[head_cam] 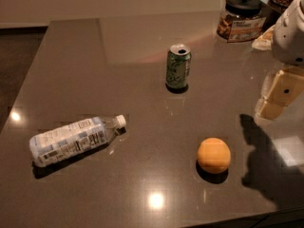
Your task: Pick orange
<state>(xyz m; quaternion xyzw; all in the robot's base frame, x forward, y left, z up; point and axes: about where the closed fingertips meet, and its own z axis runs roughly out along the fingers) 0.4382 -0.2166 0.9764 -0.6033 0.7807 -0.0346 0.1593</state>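
The orange (214, 155) is a round, matte orange-yellow fruit. It sits on the dark grey table (142, 141) at the front right. My gripper (278, 96) hangs at the right edge of the view, above the table, to the right of the orange and farther back, apart from it. Its cream-coloured fingers (271, 109) point down and left. Its shadow falls on the table just right of the orange.
A green soda can (178, 66) stands upright in the middle, behind the orange. A clear water bottle (73, 139) lies on its side at the front left. A lidded jar (241, 17) stands at the back right. The table's front edge runs close below the orange.
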